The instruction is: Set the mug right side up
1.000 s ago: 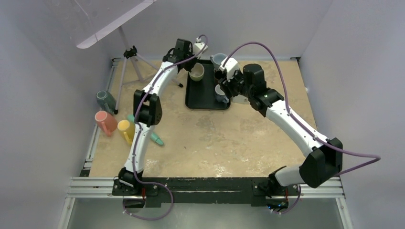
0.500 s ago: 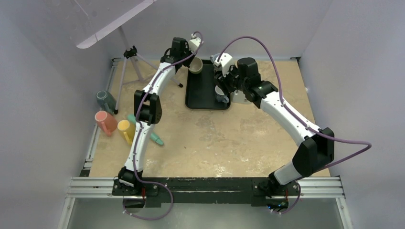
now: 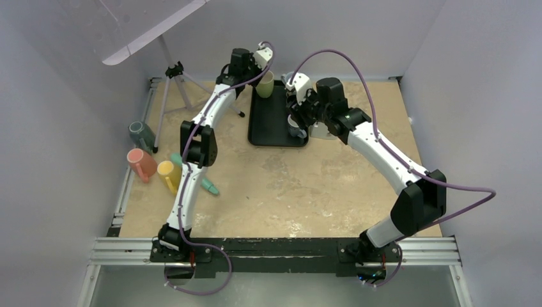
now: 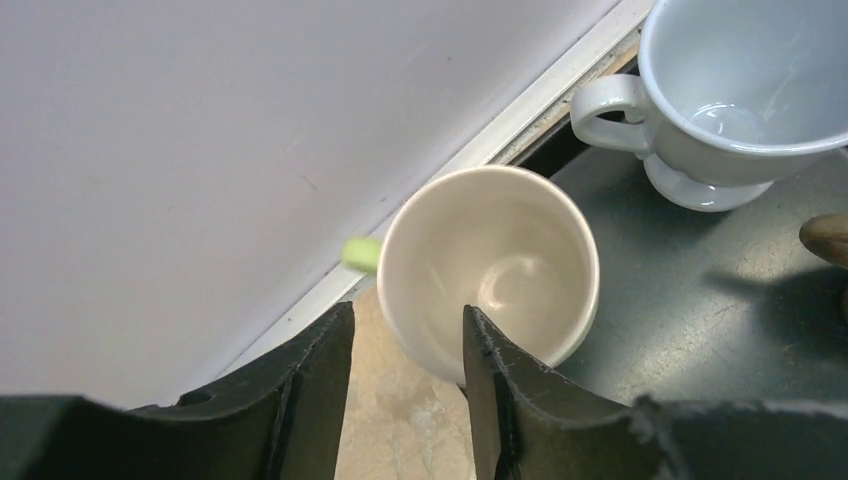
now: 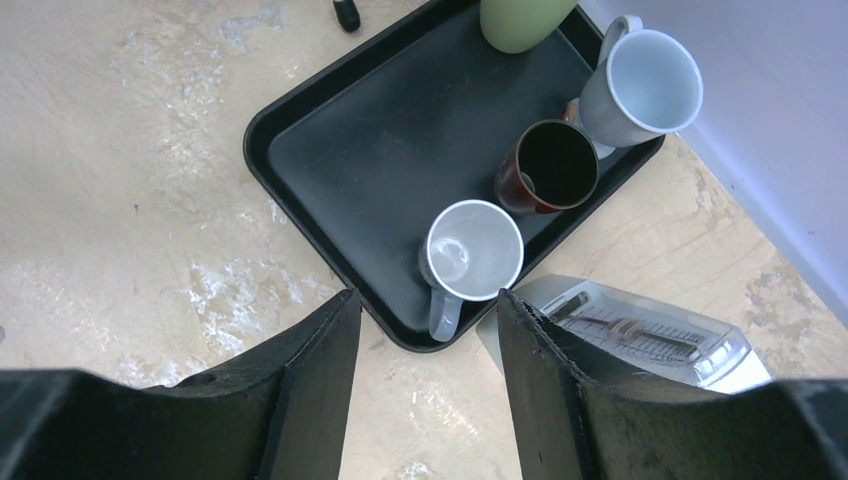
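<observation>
A green mug with a cream inside (image 4: 490,270) stands upright at the back left corner of the black tray (image 3: 271,134); it also shows in the top view (image 3: 265,84) and the right wrist view (image 5: 520,15). My left gripper (image 4: 405,330) is open and straddles its near rim, one finger over the inside, the other outside with floor showing between. My right gripper (image 5: 425,320) is open and empty, high over the tray's front right edge, above an upright grey mug (image 5: 472,250).
A pale blue footed mug (image 5: 650,85) and a brown mug (image 5: 555,165) stand upright on the tray. A clear plastic box (image 5: 640,335) lies right of it. Dark green (image 3: 140,134), pink (image 3: 140,163) and yellow (image 3: 167,174) mugs lie at the left, near a tripod (image 3: 176,70).
My left gripper set the green mug down at the tray's back left corner, and the mug went from tilted to upright. My right arm shifted slightly left.
</observation>
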Action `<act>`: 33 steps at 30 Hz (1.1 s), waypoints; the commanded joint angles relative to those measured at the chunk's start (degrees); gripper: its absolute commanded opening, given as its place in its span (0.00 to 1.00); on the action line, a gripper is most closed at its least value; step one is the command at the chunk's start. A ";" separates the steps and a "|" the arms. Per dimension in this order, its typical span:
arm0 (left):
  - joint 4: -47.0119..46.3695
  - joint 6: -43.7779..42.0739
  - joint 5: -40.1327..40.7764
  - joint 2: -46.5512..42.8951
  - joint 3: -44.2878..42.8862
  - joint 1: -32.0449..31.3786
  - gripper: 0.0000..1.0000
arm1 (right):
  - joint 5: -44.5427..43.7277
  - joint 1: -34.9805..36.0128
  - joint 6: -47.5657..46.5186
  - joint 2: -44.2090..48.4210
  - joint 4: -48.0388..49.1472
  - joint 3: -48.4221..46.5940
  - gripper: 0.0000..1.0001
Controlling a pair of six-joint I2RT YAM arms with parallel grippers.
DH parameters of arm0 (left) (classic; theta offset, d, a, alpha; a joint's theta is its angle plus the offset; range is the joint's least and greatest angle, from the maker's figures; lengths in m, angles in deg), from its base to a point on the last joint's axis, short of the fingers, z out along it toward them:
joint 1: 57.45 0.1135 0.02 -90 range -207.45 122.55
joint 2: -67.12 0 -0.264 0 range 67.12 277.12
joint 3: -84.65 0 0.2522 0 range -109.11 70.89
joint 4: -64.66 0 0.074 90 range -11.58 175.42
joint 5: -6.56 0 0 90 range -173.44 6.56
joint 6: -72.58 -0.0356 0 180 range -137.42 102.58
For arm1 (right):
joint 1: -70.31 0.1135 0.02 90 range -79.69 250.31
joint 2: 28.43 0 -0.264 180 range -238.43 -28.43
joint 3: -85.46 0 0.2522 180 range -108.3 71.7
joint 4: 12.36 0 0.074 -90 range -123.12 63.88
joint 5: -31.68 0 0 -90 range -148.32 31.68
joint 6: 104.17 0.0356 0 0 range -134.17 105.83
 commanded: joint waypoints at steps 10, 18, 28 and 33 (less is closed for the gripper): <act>3.49 -2.48 -3.02 -16.53 6.37 -0.22 0.60 | 0.31 -0.21 0.86 4.25 0.79 -1.75 0.55; 39.70 -12.25 -3.71 -40.19 23.50 0.17 0.67 | -0.03 -0.17 2.29 10.40 4.93 3.90 0.55; 44.78 8.32 6.37 -70.19 63.71 9.33 0.69 | 3.97 0.19 8.13 15.36 8.81 8.29 0.69; 47.74 6.52 10.81 -81.80 76.37 17.19 0.71 | 6.87 0.86 11.40 16.76 11.48 10.50 0.81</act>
